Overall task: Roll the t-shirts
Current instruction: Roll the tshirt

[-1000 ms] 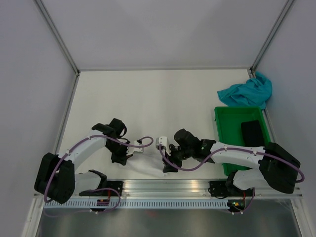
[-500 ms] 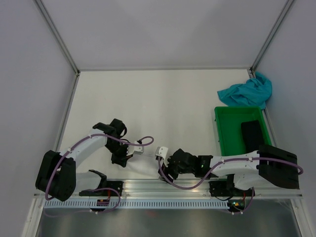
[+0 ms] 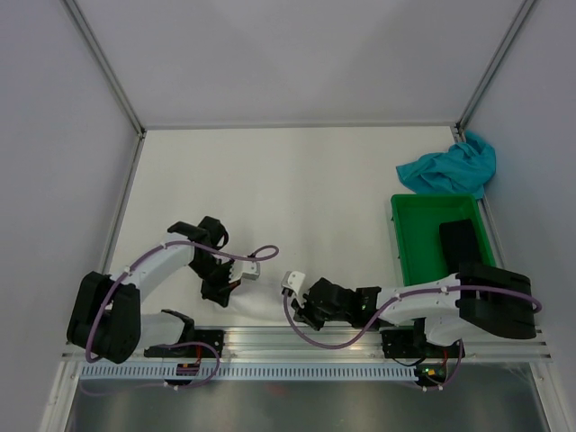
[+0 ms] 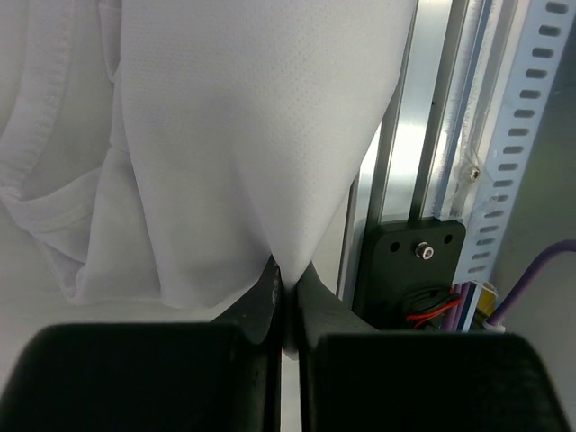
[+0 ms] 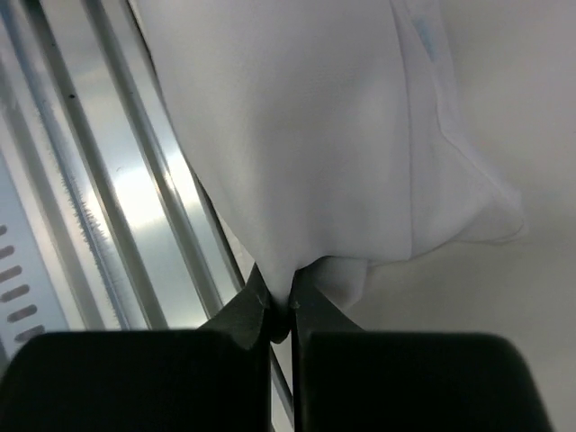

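Observation:
The white t-shirt (image 4: pixel 243 135) lies near the table's front edge, between the two arms, faint against the white tabletop (image 3: pixel 261 301) in the top view. My left gripper (image 4: pixel 286 279) is shut on a pinched fold of its cloth, seen low at the left (image 3: pixel 219 292) in the top view. My right gripper (image 5: pixel 281 301) is shut on another fold of the same white t-shirt (image 5: pixel 315 135), close to the front rail (image 3: pixel 301 315). The teal-blue t-shirt (image 3: pixel 450 166) lies crumpled at the far right, away from both grippers.
A green crate (image 3: pixel 414 252) stands at the right edge with a black object (image 3: pixel 461 243) inside. The metal front rail (image 4: pixel 423 135) runs just beside both grippers (image 5: pixel 108 180). Frame posts rise at the table's back corners.
My right arm swung down toward the front rail and its jaws closed on the white t-shirt's edge. The left gripper kept its hold and barely shifted.

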